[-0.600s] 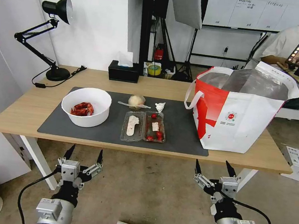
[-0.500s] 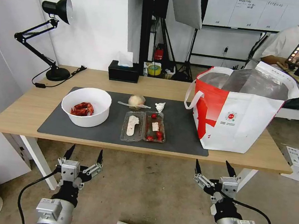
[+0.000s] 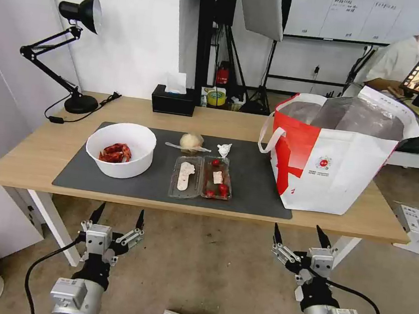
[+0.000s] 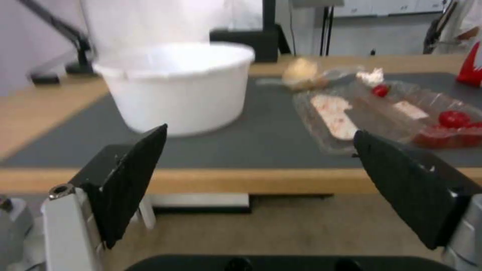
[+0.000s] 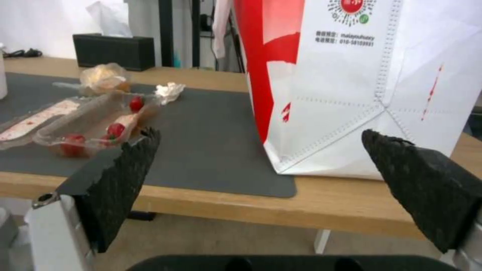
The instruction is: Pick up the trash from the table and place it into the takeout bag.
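Fingers spread wide on the left gripper (image 3: pixel 119 212), nothing between them, held level just off the table (image 3: pixel 38 157) edge in front of the white bowl (image 3: pixel 120 148). The right gripper (image 3: pixel 299 232) is just as wide apart and empty, low before the takeout bag (image 3: pixel 333 156), which stands upright on the table's right end. On the grey mat (image 3: pixel 252 182) sit the clamshell tray (image 3: pixel 201 177), the wrapped ball (image 3: pixel 191 142) and the crumpled paper (image 3: pixel 224 149) behind it.

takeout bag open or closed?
Open: the takeout bag stands upright on the table, mouth spread, foil lining showing.
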Controlling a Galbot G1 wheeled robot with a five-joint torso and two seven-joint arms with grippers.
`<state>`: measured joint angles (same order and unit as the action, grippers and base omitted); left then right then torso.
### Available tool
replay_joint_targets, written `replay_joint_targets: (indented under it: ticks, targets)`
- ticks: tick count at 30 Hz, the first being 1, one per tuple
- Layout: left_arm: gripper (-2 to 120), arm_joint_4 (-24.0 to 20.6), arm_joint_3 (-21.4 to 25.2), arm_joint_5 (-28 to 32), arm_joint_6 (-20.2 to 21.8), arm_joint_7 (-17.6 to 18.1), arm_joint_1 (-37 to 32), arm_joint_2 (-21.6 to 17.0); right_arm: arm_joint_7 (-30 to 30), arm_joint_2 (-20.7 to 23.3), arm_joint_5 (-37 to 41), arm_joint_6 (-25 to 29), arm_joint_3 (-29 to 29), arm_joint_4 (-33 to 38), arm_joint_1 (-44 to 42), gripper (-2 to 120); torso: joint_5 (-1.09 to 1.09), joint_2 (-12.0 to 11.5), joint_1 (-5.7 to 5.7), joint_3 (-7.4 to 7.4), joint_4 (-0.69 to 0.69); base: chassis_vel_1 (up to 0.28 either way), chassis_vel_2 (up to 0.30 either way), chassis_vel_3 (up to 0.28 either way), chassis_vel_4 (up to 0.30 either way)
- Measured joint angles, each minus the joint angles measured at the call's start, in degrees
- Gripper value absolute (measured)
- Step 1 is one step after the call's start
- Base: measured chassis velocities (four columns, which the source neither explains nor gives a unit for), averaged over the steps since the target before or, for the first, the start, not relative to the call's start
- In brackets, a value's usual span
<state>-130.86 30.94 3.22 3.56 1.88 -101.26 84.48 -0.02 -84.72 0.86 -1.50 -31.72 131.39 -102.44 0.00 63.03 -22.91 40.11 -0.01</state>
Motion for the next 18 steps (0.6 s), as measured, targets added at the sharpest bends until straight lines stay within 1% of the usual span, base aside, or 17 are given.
replay_joint_targets:
  ticks: [1, 2, 3, 4, 5, 6, 7, 8, 9, 12, 13, 16, 17, 18]
  targets:
    - [100, 0.38, -0.2, 1.19, 1.4, 0.7, 0.7, -0.55, -0.04, 0.85, 0.67, -1.13, -0.23, -0.27, 0.56, 100, 0.0, 0.0, 0.0, 0.0, 0.0, 0.0, 0.0, 0.0, 0.0]
    - [100, 0.38, -0.2, 1.19, 1.4, 0.7, 0.7, -0.55, -0.04, 0.85, 0.67, -1.13, -0.23, -0.27, 0.56, 100, 0.0, 0.0, 0.0, 0.0, 0.0, 0.0, 0.0, 0.0, 0.0]
    - [100, 0.97, -0.52, 2.93, 3.41, 1.72, 1.69, -1.34, -0.18, 2.21, 1.66, -2.93, -0.57, -0.71, 1.47, 100, 0.0, 0.0, 0.0, 0.0, 0.0, 0.0, 0.0, 0.0, 0.0]
    - [100, 1.72, -0.92, 5.18, 6.03, 3.13, 2.96, -2.34, -0.2, 3.16, 1.92, -3.31, -0.67, -0.81, 1.95, 100, -0.01, 0.0, -0.01, 0.01, 0.03, 0.0, 0.0, 0.0, 0.0]
    - [100, 1.72, -0.92, 5.18, 6.03, 3.13, 2.96, -2.34, -0.2, 3.16, 1.92, -3.31, -0.67, -0.81, 1.95, 100, -0.01, 0.0, -0.01, 0.01, 0.03, 0.0, 0.0, 0.0, 0.0]
    - [100, 2.23, -1.25, 6.82, 7.89, 3.98, 3.93, -3.08, -0.26, 3.67, 2.34, -3.99, -0.68, -1.0, 2.24, 100, 0.02, 0.0, -0.01, 0.01, 0.0, 0.0, 0.0, 0.0, 0.0]
    - [100, 2.9, -1.61, 8.93, 10.31, 5.21, 5.14, -4.04, -0.34, 4.81, 3.26, -5.47, -0.96, -1.4, 3.0, 100, 0.0, 0.0, -0.01, 0.01, -0.02, 0.0, 0.0, 0.0, 0.0]
    - [100, 3.39, -1.89, 10.35, 11.98, 6.04, 5.97, -4.69, -0.5, 6.02, 4.23, -7.03, -1.24, -1.85, 3.87, 100, 0.0, 0.0, -0.01, 0.01, 0.0, 0.0, 0.0, 0.0, 0.0]
    - [100, 3.39, -1.89, 10.35, 11.98, 6.04, 5.97, -4.69, -0.5, 6.02, 4.23, -7.03, -1.24, -1.85, 3.87, 100, 0.0, 0.0, -0.01, 0.01, 0.0, 0.0, 0.0, 0.0, 0.0]
    - [100, 5.16, -2.88, 15.99, 18.44, 9.32, 9.21, -7.25, -1.15, 10.66, 7.97, -12.98, -2.28, -3.54, 7.02, 100, 0.02, 0.0, -0.01, 0.01, 0.0, 0.0, 0.0, 0.0, 0.0]
    - [100, 5.16, -2.88, 15.99, 18.44, 9.32, 9.21, -7.25, -1.15, 10.66, 7.97, -12.98, -2.28, -3.54, 7.02, 100, 0.02, 0.0, -0.01, 0.01, 0.0, 0.0, 0.0, 0.0, 0.0]
    - [100, 6.87, -3.83, 21.21, 24.46, 12.47, 12.26, -9.61, -1.79, 15.43, 11.78, -19.05, -3.37, -5.25, 10.23, 100, 0.01, -0.01, -0.01, 0.01, 0.0, 0.0, 0.0, 0.0, 0.0]
    - [100, 6.87, -3.83, 21.21, 24.46, 12.47, 12.26, -9.61, -1.79, 15.43, 11.78, -19.05, -3.37, -5.25, 10.23, 100, 0.01, -0.01, -0.01, 0.01, 0.0, 0.0, 0.0, 0.0, 0.0]
    - [100, 7.46, -4.19, 23.14, 26.57, 13.5, 13.32, -10.47, -2.02, 17.09, 13.12, -21.2, -3.74, -5.84, 11.34, 100, 0.01, -0.01, -0.01, 0.01, 0.01, 0.0, 0.0, 0.0, 0.0]
